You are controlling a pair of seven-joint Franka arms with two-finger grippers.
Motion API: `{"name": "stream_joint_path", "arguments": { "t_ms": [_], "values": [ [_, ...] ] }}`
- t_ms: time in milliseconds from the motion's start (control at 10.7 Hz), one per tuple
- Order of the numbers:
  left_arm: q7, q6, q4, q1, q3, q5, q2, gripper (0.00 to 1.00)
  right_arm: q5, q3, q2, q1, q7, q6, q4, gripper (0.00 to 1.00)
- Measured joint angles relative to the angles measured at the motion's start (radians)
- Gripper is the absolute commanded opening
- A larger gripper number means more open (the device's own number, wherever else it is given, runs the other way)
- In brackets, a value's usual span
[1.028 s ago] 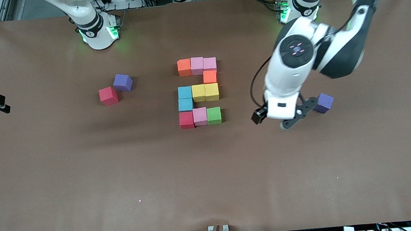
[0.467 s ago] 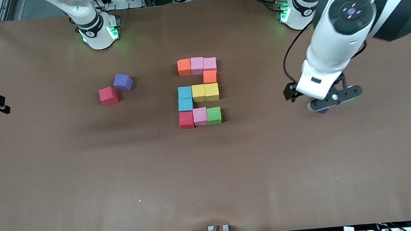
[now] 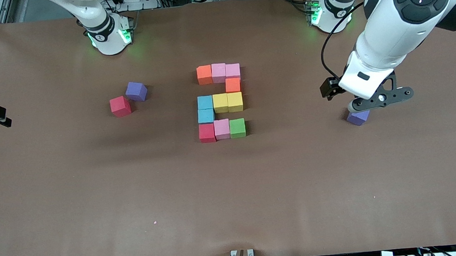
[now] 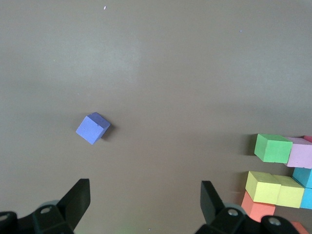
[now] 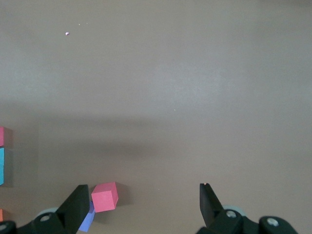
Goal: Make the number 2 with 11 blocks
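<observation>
The number 2 (image 3: 220, 102) lies in the middle of the brown surface (image 3: 233, 193), made of blocks that touch each other. The row farthest from the front camera is orange, pink, pink. Under it sits one orange block (image 3: 232, 85) at the left arm's side. The middle row is light blue, yellow, yellow, then one light blue block (image 3: 206, 116), and the nearest row is red, pink, green.

A loose red cube (image 3: 120, 106) and a purple cube (image 3: 136, 91) lie just beside each other toward the right arm's end. Another purple cube (image 3: 358, 117) lies toward the left arm's end. The left pincer (image 3: 378, 100) hangs above this cube, its fingers (image 4: 78, 199) spread wide and empty. The right pincer (image 5: 141, 207) is also spread and empty, above the surface near the red cube.
</observation>
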Motion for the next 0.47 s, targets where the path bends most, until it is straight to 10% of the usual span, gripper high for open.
{"name": "stream_joint_path", "arguments": {
  "t_ms": [467],
  "values": [
    [0.290, -0.019, -0.008, 0.009, 0.148, -0.098, -0.089, 1.00, 0.000, 0.000, 0.006, 0.000, 0.000, 0.008, 0.000, 1.00]
  ]
}}
